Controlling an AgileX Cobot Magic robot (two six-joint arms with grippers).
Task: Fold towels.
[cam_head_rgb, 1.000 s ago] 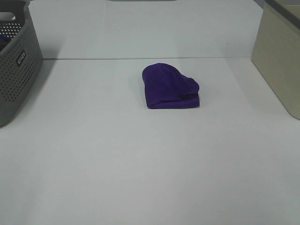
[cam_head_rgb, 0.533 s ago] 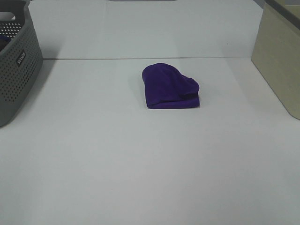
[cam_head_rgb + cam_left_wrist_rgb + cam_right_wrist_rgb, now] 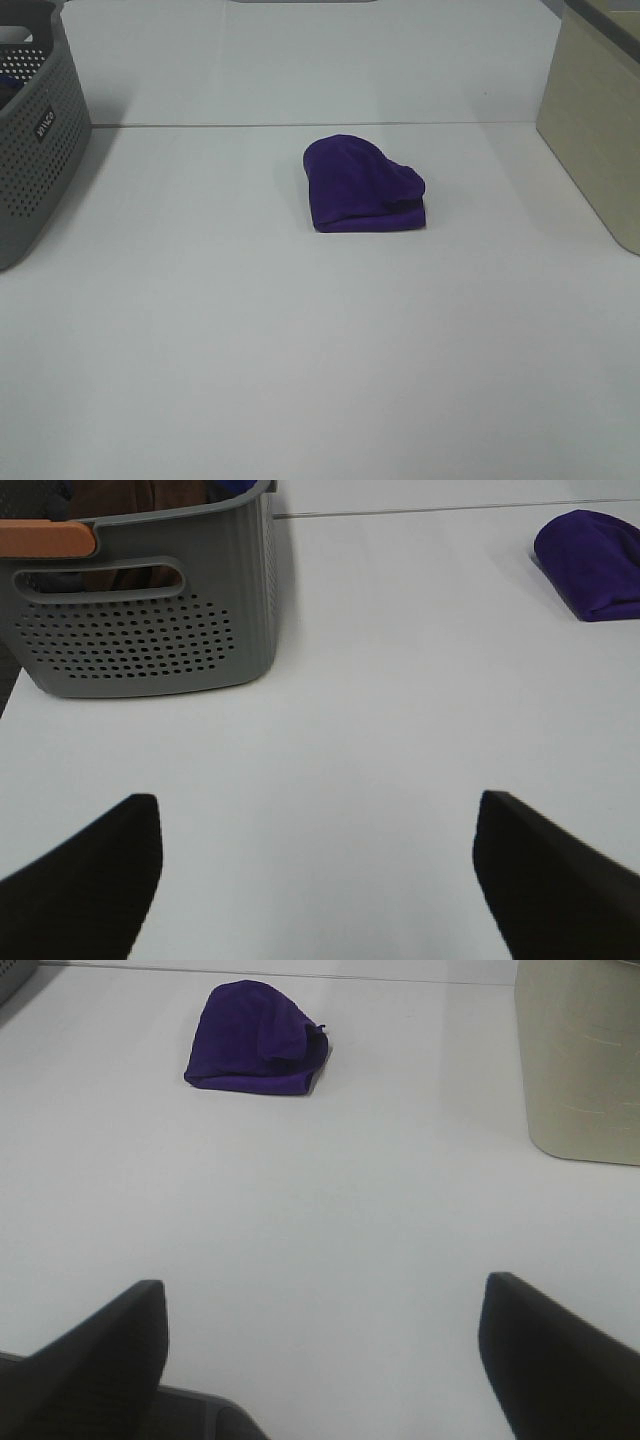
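The deep purple towel (image 3: 362,187) lies folded into a small thick bundle in the middle of the white table. It also shows in the left wrist view (image 3: 592,562) and in the right wrist view (image 3: 257,1038). Neither arm shows in the exterior high view. My left gripper (image 3: 315,870) is open and empty over bare table near the grey basket. My right gripper (image 3: 320,1355) is open and empty over bare table, well short of the towel.
A grey perforated basket (image 3: 35,140) stands at the left edge; it also shows in the left wrist view (image 3: 150,630) with an orange handle and dark cloth inside. A beige bin (image 3: 598,120) stands at the right edge, also in the right wrist view (image 3: 580,1060).
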